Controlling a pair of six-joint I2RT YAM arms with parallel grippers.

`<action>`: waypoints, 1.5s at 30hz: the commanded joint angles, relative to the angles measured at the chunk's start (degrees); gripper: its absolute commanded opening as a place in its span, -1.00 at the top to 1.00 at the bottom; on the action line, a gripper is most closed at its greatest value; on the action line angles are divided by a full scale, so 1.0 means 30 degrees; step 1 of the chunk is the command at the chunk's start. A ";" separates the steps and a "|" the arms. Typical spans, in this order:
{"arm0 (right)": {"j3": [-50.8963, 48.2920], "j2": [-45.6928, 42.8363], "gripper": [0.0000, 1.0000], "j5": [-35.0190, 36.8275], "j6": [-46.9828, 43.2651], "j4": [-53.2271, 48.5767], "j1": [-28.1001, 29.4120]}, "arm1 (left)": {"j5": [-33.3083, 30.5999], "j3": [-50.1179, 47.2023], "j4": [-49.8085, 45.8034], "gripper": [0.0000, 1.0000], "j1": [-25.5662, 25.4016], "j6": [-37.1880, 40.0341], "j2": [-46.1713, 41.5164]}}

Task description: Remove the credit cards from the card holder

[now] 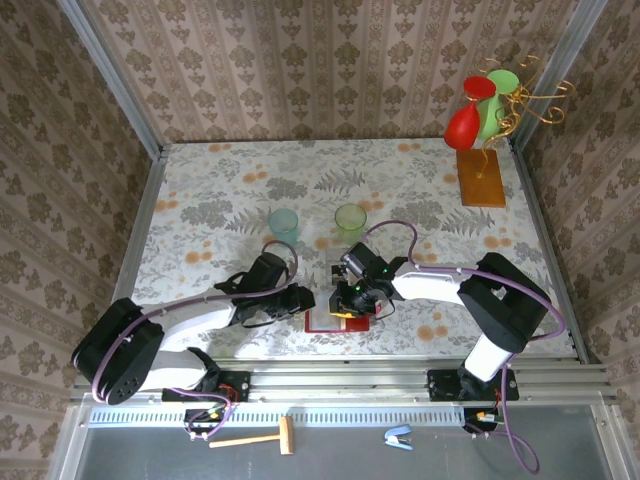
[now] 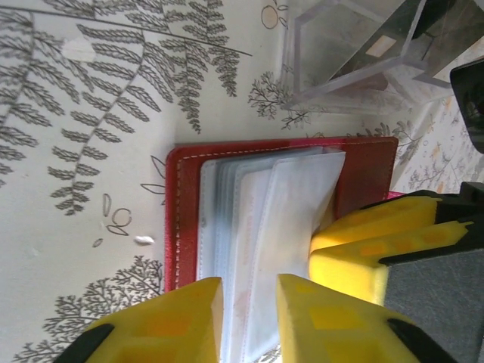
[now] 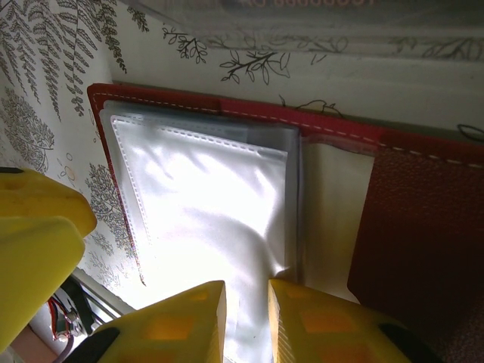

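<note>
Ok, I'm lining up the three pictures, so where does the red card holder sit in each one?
Top view: the card holder is a small red patch, low centre.
Left wrist view: centre of the picture, lying open with its clear pockets up.
Right wrist view: spread across most of the picture, red cover at the right.
Shared landmark: the fern-print tablecloth under it.

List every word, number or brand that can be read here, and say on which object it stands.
No text can be read.
On the clear plastic box: a row of reddish print at the picture's top edge, cut off and too blurred to read.
On the card holder: no print visible.
</note>
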 commanded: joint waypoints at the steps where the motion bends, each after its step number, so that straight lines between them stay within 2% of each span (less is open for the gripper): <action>1: -0.0448 0.0013 0.57 0.0569 -0.0051 -0.0591 0.0090 | 0.0636 0.0379 0.1137 0.42 -0.0236 -0.0517 0.0646; 9: -0.0507 0.0056 0.56 0.0605 -0.0051 -0.0586 0.0078 | 0.0734 0.0226 0.2127 0.37 -0.0515 -0.0898 0.1434; 23: -0.0478 0.0259 0.44 0.0570 -0.0051 -0.0598 0.0086 | 0.0789 0.0091 0.2307 0.26 -0.0598 -0.0971 0.2082; 37: -0.0478 -0.0076 0.46 0.0595 0.0006 -0.0633 0.0065 | 0.1465 0.0450 0.3193 0.32 -0.0844 -0.1218 0.2082; 45: -0.0190 -0.1922 0.43 0.1471 -0.0043 -0.1712 0.0085 | 0.1521 0.0457 0.3306 0.34 -0.0894 -0.1339 0.1928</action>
